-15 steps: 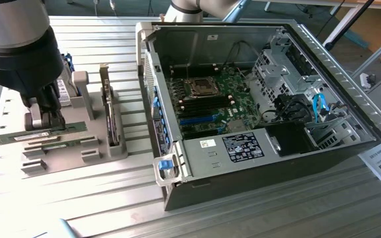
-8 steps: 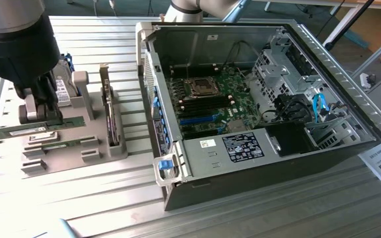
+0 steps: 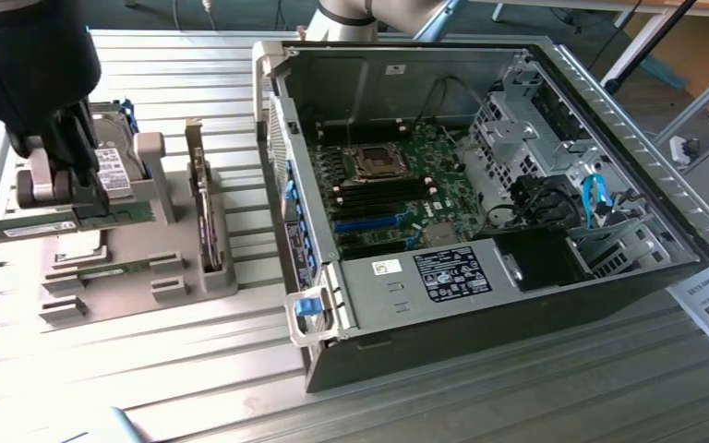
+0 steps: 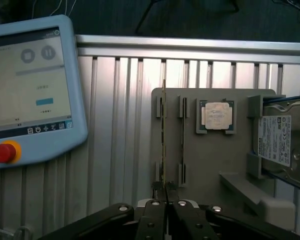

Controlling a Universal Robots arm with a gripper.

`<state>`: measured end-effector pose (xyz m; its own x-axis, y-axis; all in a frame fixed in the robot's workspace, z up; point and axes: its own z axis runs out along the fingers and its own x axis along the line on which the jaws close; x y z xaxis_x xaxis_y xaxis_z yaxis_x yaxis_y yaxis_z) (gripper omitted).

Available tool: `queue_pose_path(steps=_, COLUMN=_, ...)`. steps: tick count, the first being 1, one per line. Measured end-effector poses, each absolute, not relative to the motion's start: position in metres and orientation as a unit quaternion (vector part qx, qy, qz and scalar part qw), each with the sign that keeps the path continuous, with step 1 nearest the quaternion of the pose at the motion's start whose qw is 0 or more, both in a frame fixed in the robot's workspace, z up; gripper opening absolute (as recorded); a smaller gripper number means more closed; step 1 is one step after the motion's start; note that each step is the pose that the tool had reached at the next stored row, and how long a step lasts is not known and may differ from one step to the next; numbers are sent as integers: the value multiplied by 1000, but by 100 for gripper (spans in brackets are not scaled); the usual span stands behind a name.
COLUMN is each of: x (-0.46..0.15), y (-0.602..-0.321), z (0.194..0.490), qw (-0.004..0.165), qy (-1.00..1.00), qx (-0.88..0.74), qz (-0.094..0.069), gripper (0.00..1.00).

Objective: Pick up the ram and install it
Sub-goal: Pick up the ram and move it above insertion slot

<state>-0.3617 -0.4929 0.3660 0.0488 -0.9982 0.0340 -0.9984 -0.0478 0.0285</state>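
Jaws, wrist view: pinched narrow on the ram (image 4: 163,135), seen edge-on in line with a slot of the holder (image 4: 210,162). Processor (image 4: 217,115) and hard drive (image 4: 282,142) sit on the holder; a pendant (image 4: 32,90) lies on the tabletop (image 4: 120,125). Exterior view, upper left: arm (image 3: 22,65), jaws clamping the ram (image 3: 22,227) level by the holder (image 3: 139,293). Open case (image 3: 478,185) fills the right.

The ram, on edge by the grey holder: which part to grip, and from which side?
Pinch the ram by its two flat faces near mid-length, coming from above over its upper edge. It is a thin board standing on edge, so only the faces offer bearing and the lower edge is left free. The gripper is shut on it this way.
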Motion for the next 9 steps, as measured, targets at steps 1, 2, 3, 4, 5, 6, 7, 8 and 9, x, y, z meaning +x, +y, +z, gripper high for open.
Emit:
queue_pose_path(steps=1, x=-362, y=-493, z=368, qw=22, qy=-690, qx=724, qz=2, gripper=12)
queue_pose_path(steps=2, x=-362, y=-493, z=371, qw=22, qy=-690, qx=724, qz=2, gripper=12)
queue_pose_path(steps=3, x=-362, y=-493, z=374, qw=22, qy=-690, qx=723, qz=2, gripper=12)
queue_pose_path(steps=4, x=-362, y=-493, z=376, qw=22, qy=-690, qx=723, qz=2, gripper=12)
queue_pose_path(steps=5, x=-362, y=-493, z=378, qw=22, qy=-690, qx=723, qz=2, gripper=12)
queue_pose_path(steps=6, x=-361, y=-493, z=380, qw=22, qy=-690, qx=723, qz=2, gripper=12)
queue_pose_path(steps=7, x=-362, y=-493, z=382, qw=22, qy=-691, qx=723, qz=2, gripper=12)
queue_pose_path(steps=8, x=-361, y=-493, z=385, qw=22, qy=-691, qx=723, qz=2, gripper=12)
queue_pose_path(steps=9, x=-361, y=-493, z=387, qw=22, qy=-691, qx=723, qz=2, gripper=12)
